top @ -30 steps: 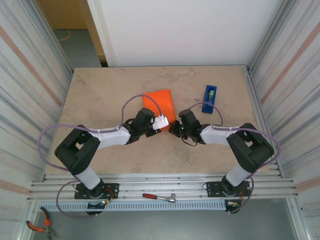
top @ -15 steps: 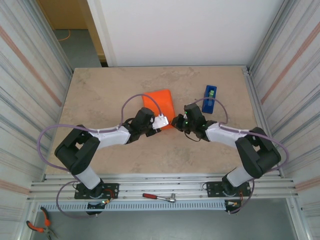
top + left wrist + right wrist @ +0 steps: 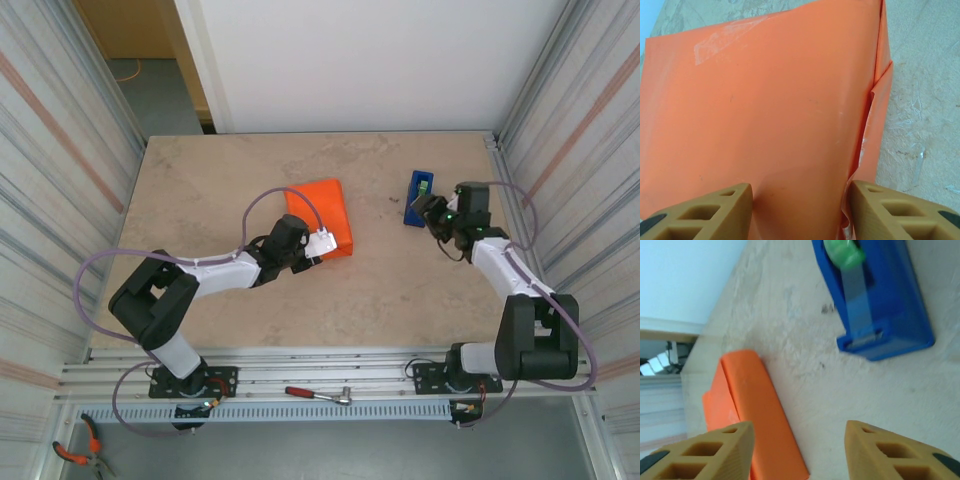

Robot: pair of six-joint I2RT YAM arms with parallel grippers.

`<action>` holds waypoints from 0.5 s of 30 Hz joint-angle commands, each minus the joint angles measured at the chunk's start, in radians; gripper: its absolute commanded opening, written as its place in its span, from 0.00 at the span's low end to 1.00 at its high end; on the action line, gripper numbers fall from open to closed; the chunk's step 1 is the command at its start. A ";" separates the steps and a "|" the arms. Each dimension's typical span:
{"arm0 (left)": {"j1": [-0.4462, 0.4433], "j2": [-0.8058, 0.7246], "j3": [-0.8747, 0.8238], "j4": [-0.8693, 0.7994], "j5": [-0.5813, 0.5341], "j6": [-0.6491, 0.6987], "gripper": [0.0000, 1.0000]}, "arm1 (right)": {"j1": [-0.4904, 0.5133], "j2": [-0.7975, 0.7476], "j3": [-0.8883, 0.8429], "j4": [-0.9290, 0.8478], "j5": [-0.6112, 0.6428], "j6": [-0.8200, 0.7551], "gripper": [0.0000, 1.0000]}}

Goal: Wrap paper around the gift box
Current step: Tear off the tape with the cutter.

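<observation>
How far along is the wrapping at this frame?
Done: the paper is folded into a closed, box-shaped parcel, with what looks like clear tape on top. In hand: the left gripper, open, straddles its near end; the right gripper, open and empty, faces the tape dispenser. Left: the side flap looks loose, so probably more taping.

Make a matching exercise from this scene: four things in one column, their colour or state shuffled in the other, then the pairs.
Things:
1. paper
2. tape dispenser
3. left gripper
4. right gripper

Descriptions:
A. open, facing the tape dispenser
B. blue
C. open, over the paper
D. orange, folded

Pairs: 1-D, 2-B, 3-C, 4-A
</observation>
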 commanded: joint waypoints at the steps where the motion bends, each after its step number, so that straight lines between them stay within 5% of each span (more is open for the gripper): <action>1: 0.007 -0.011 0.017 -0.062 0.018 -0.020 0.54 | -0.070 0.051 0.087 -0.048 -0.126 -0.049 0.52; 15: 0.007 -0.012 0.019 -0.072 0.017 -0.021 0.53 | -0.190 0.380 0.271 -0.012 -0.295 -0.086 0.45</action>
